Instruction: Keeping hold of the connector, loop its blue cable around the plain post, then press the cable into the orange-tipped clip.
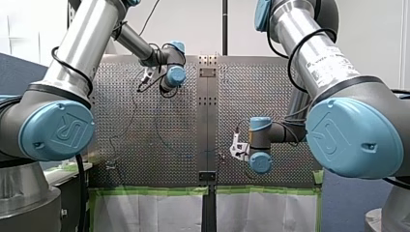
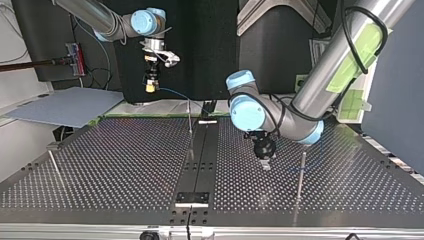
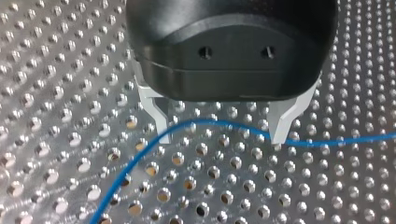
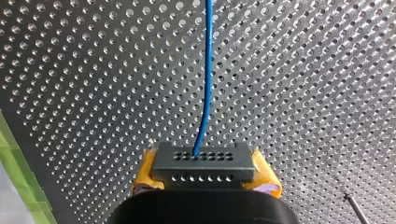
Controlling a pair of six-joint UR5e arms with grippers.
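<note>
In the right wrist view my right gripper (image 4: 204, 179) has its yellow pads (image 4: 266, 179) shut on a dark connector (image 4: 203, 161) with rows of small holes. The blue cable (image 4: 208, 74) runs straight ahead from it over the perforated plate. At the top view's left that gripper (image 2: 149, 86) hangs high above the table's far edge. My left gripper (image 3: 219, 133) is open, its metal fingers (image 3: 156, 116) low over the plate on either side of the blue cable (image 3: 224, 125), which curves between them. It (image 2: 264, 161) stands right of centre in the top view.
Thin upright posts rise from the perforated table (image 2: 125, 165): one at the far centre (image 2: 190, 117), one at the top view's right (image 2: 301, 172) close to my left gripper, one at its left (image 2: 54, 164). A dark strip (image 2: 200, 160) runs down the middle.
</note>
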